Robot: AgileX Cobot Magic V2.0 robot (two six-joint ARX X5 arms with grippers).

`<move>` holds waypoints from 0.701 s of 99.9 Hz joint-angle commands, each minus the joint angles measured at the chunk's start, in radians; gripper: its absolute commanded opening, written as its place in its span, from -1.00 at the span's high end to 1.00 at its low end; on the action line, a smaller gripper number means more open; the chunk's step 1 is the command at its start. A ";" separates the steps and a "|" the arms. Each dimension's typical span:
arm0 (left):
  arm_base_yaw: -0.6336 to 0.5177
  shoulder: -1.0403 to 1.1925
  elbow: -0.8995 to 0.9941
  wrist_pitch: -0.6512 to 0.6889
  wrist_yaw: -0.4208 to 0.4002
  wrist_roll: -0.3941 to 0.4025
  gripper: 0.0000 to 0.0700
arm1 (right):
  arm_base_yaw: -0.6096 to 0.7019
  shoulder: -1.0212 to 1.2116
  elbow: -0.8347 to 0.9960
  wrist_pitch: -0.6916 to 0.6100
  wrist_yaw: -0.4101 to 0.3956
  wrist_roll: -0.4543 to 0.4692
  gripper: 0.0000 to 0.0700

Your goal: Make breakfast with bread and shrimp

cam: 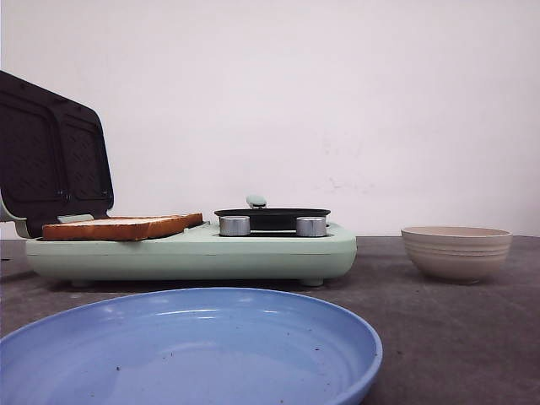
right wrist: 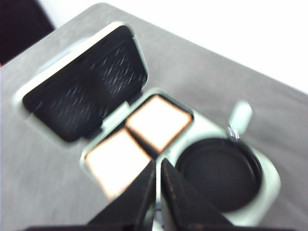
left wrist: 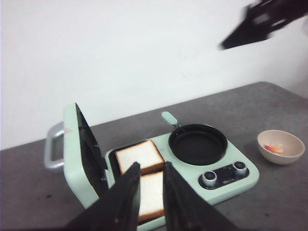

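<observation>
On the counter (cam: 472, 337), a mint-green breakfast maker (cam: 194, 249) with its lid (cam: 51, 156) tipped back. The bread (left wrist: 139, 158), two square slices, lies side by side on the open grill plate; from the front only a browned crust edge shows. The shrimp (left wrist: 275, 148) sits in the small beige bowl (left wrist: 281, 147), well apart from the appliance on its pan side.

Handling, as I judge it: the bread is light, soft and easily dented, so a gentle pinch across one crust edge, where it is firmest, looks best. The shrimp is tiny, probably slick and firm; take it across the thick middle, not the pointed tip, and reach down past the bowl's rim without tipping the bowl.

Left pincer (left wrist: 150, 183) hangs above the slices, fingers a little apart, holding nothing. Right pincer (right wrist: 157, 185) hovers over the maker between bread and black pan (right wrist: 219, 173); fingers nearly together, a thin gap showing, nothing between them.

Hard to read:
- Right wrist view is smeared; bread faces wash out to pale blocks.
- Front view hides the bowl's inside, so no shrimp visible there; neither arm appears.
- Blue plate (cam: 253, 371) is cut off at the near edge.
- Dark shape high in the left wrist view, likely the other arm, too blurred to say.
- Silver knobs (cam: 234, 225) unreadable.
</observation>
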 commanded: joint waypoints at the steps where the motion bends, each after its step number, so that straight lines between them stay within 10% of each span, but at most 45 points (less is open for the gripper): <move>1: -0.005 0.008 0.011 0.027 -0.006 0.016 0.99 | 0.001 -0.021 0.029 -0.069 0.025 -0.016 0.99; 70: -0.021 0.023 0.010 0.049 -0.006 0.014 0.99 | 0.083 -0.360 -0.159 -0.075 0.153 -0.078 0.99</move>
